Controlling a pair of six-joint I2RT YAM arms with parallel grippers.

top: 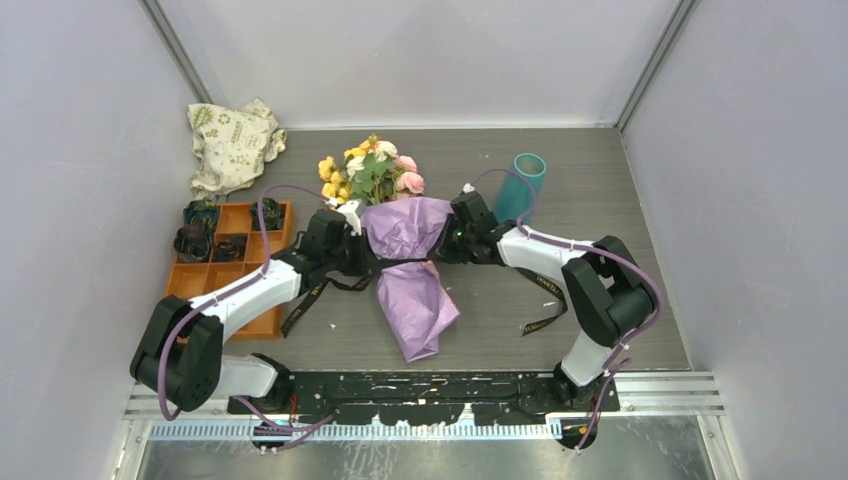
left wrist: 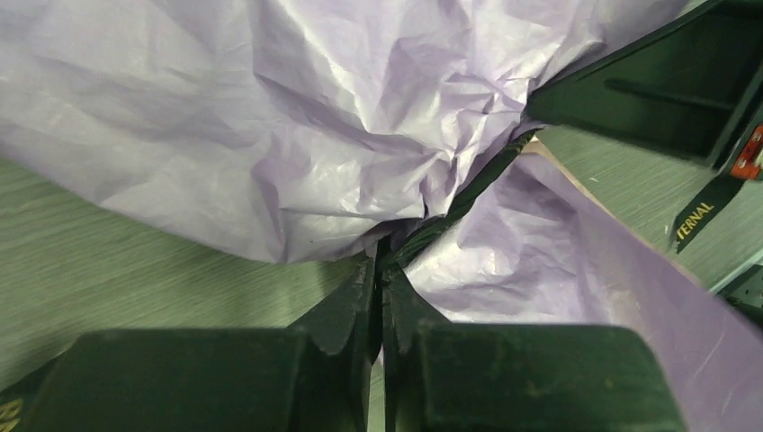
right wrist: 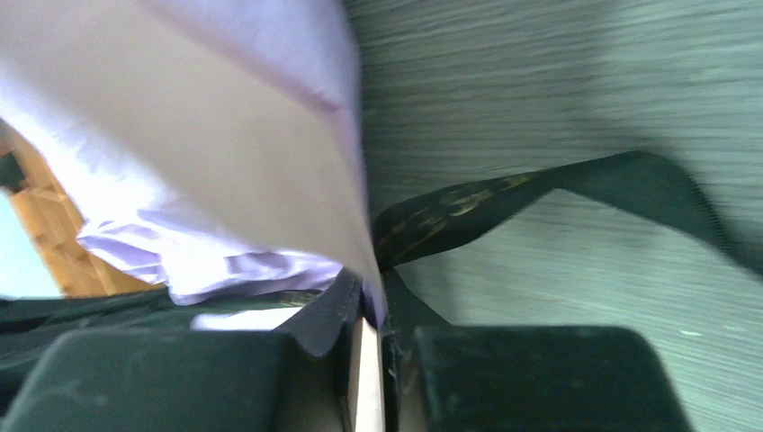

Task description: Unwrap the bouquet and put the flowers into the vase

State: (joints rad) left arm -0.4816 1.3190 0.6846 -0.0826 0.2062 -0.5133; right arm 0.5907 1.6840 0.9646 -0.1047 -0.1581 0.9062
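Bench (top: 600,200) of grey wood grain, with both arms reaching inward, elbows out and forearms low, to meet at the waist of the bouquet (top: 405,235). The bouquet lies flat between the two pincers, its long axis running far to near. The flowers (top: 372,172) point away from the arm bases, beyond the pincers. The crumpled purple wrapping paper (top: 415,305) trails off on their near side.

Cloth bag (top: 232,145): well beyond and outboard of the left pincer (left wrist: 380,270).

Orange tray (top: 238,217): outboard of that pincer, with dark rosettes (top: 195,235) in its far compartments.

Vase (top: 522,185): upright, just beyond the right pincer (right wrist: 371,301).

Left pincer: fingers together, tips nipping the black ribbon (left wrist: 468,193).

Right pincer: clamped on an edge of the wrapping paper, the ribbon just beside its tips.
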